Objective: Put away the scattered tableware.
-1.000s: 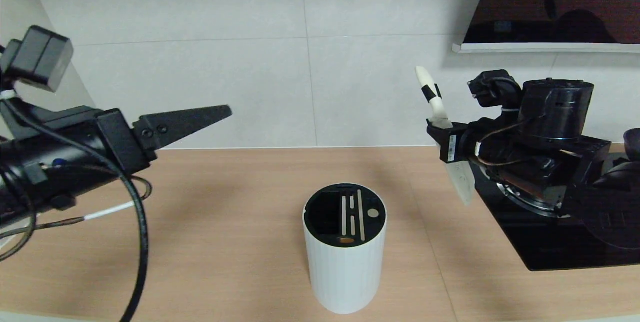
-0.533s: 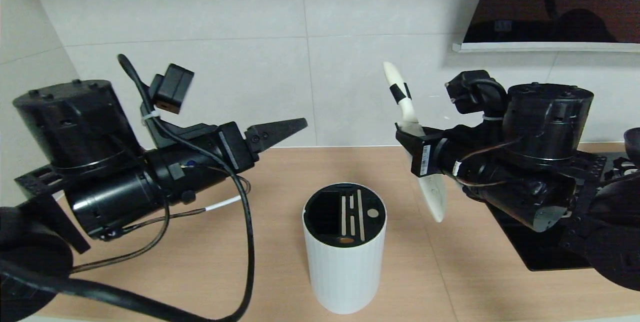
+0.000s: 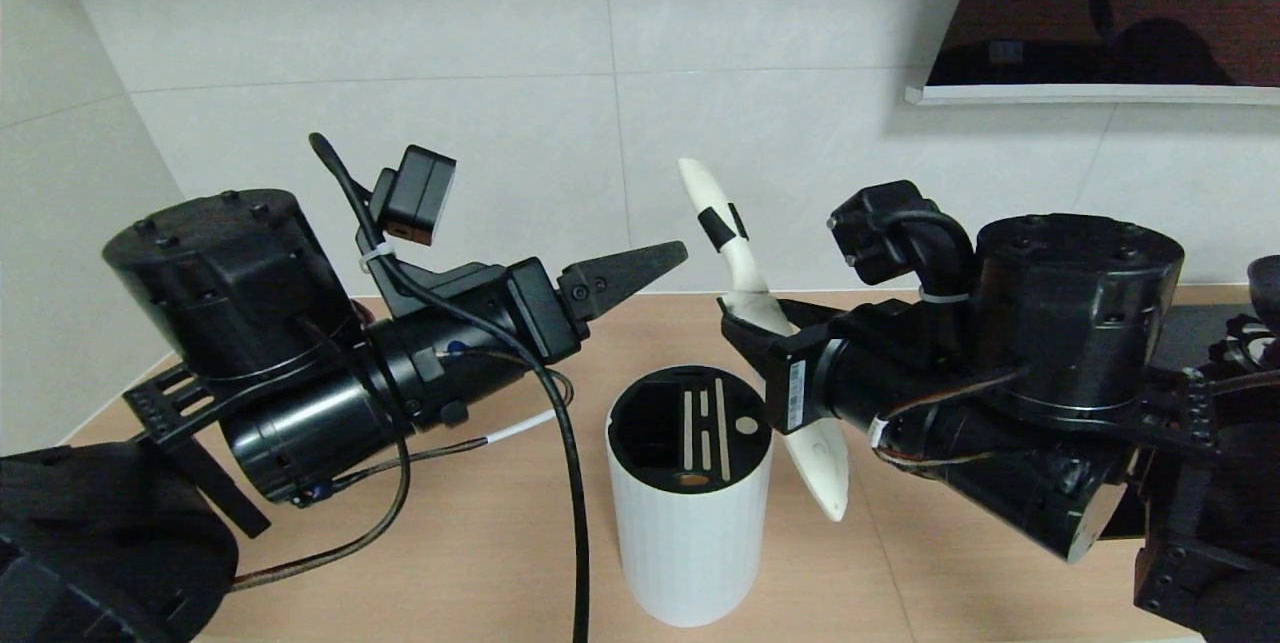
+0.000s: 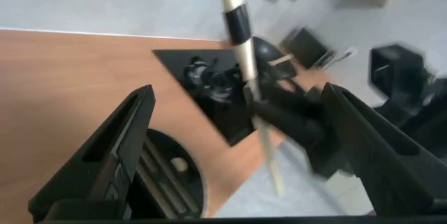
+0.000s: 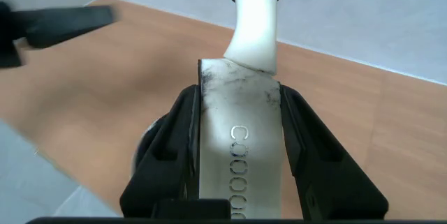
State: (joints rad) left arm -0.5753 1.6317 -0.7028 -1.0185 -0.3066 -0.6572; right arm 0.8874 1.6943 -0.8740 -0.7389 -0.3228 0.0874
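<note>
pale tiled wall (image 3: 500,23) behind a wooden counter (image 3: 480,543).

Left gripper (image 3: 648,268) above-left of holder (image 3: 690,543), jaws apart. Right gripper (image 3: 768,325) above-right, jaws clamped on knife (image 3: 822,468).

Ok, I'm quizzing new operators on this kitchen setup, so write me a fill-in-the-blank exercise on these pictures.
1. The right gripper is ____ on the white knife.
2. The knife's blade points ____, beside the white holder.
3. The left gripper has its jaws ____, holding nothing.
4. The holder stands upright on the ____ counter.
Missing words: shut; down; open; wooden.
</note>
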